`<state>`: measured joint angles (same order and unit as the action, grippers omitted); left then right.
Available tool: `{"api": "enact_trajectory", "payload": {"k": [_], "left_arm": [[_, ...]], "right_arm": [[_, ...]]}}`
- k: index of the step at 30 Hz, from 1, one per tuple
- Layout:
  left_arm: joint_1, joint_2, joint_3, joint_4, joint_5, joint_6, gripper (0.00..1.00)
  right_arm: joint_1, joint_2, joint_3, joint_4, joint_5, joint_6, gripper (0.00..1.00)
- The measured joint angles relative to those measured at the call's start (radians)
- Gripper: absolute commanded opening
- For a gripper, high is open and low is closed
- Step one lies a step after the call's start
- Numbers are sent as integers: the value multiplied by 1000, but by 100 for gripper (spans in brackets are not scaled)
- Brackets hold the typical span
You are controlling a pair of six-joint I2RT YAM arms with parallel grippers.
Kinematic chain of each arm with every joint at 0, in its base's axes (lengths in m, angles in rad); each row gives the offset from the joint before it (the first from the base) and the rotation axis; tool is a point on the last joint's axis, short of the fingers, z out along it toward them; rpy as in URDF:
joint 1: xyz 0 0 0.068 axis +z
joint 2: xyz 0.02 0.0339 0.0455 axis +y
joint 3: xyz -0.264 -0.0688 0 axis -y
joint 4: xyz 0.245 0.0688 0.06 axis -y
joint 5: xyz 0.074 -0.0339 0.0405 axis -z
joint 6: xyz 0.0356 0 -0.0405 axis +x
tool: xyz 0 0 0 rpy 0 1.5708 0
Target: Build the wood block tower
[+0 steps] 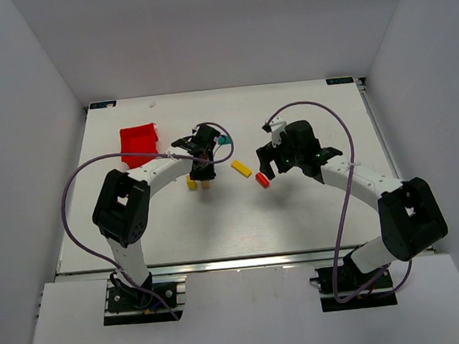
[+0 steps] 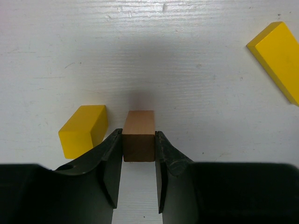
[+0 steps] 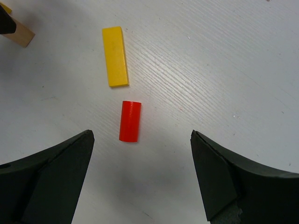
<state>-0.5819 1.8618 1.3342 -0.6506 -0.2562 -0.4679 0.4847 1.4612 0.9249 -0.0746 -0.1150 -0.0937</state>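
No tower yet: the painted wooden pieces lie loose near the middle of the white desk (image 1: 297, 214). In the left wrist view, dead centre, the left pincer (image 2: 138, 144) is clenched on a tan square-ended wooden block (image 2: 138, 135), one black finger pressed to each side of it. Whether that block sits on the desk or hangs just clear of it, I cannot tell.

Just to its left, nearly touching the left finger, lies a short yellow wooden block (image 2: 83, 130). At the upper right edge of that view a long flat yellow wooden slab (image 2: 278, 58) lies slantwise, well apart from the held block.

In the right wrist view the slab sits upper centre, and just below it, not touching, lies a red wooden cylinder (image 3: 130, 121) on its side. The right pincer (image 3: 142, 154) is spread wide over the cylinder, gripping nothing.

From above, a small teal piece (image 1: 224, 140) shows just right of the left wrist. A red plastic bin (image 1: 139, 144) stands further to the upper left.
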Motion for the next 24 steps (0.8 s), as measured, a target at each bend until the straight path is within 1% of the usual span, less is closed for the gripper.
{"api": "enact_trajectory", "payload": {"k": [2,3,5,6,11,21,24], "left_arm": [[0,0,0,0,0,0,43],[0,0,0,0,0,0,48],[0,0,0,-1,1,0,48],[0,0,0,-2,0,-1,52],[0,0,0,-3,0,-4,55],[-1,-1,5,-3,5,5,56],[-2,-2,13,-3,8,12,61]], "right_arm": [[0,0,0,0,0,-2,89],[0,0,0,0,0,-3,89],[0,0,0,-1,0,-4,89],[0,0,0,-1,0,-5,89],[0,0,0,-5,-4,-14,89],[0,0,0,-6,-18,-19,89],[0,0,0,-6,-26,-23,89]]}}
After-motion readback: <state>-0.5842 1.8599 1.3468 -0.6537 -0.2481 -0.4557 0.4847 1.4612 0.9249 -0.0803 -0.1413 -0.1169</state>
